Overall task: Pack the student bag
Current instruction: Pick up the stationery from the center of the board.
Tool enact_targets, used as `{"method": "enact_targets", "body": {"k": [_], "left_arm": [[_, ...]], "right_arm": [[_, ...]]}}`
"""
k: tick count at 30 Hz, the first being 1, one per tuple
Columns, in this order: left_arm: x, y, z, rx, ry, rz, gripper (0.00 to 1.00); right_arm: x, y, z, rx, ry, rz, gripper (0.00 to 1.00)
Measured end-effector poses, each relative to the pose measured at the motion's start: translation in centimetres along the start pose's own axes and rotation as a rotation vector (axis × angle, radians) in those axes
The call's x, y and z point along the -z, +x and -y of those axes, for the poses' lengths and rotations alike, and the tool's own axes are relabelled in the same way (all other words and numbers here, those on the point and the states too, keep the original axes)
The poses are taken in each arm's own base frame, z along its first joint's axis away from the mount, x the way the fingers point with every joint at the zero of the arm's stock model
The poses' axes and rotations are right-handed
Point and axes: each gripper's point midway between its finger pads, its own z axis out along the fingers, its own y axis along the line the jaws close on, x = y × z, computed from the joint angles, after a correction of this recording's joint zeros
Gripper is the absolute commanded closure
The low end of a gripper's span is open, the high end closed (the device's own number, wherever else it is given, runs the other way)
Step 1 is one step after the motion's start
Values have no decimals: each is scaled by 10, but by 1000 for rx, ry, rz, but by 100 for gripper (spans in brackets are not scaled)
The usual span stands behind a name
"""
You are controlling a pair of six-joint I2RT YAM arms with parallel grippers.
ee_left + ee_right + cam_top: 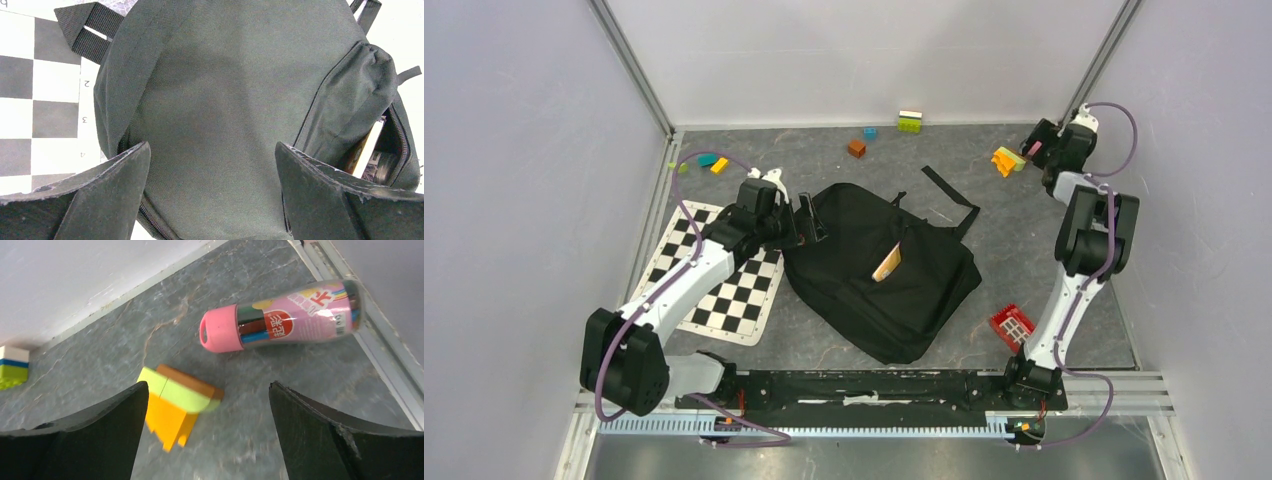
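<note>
Now left end effector (pixel 211 150) gapes — at student bag (pixel 225 75).

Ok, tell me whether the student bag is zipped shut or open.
Open. The student bag gapes along its zip, with a tan book poking out of the opening.

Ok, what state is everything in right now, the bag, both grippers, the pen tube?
student bag: lying flat, zip open, book poking out.
left gripper: open, empty, over the bag.
right gripper: open, empty, near the pen tube.
pen tube: on its side, pink cap on.
</note>
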Motion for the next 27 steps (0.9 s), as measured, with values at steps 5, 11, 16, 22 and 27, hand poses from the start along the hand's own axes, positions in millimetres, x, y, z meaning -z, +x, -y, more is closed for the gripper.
{"method": "enact_targets", "body": {"k": [5,11,16,22,27], "left_arm": [[-2,-2,1,-2,11,16,0],[-4,-6,3,-5,23,34,0],[-4,-6,3,-5,23,34,0],[-5,-4,2,-4,22,32,0],[-8,-3,1,-4,19,28,0]], "right_arm": [[54,-36,-5,36,51,33,4],[84,-97,0,-51,164,154,11],[58,-85,16,-244,224,107,12],[26,-31,37,-472,328,0,12],[16,-23,34,-600,383,-19,10]]}}
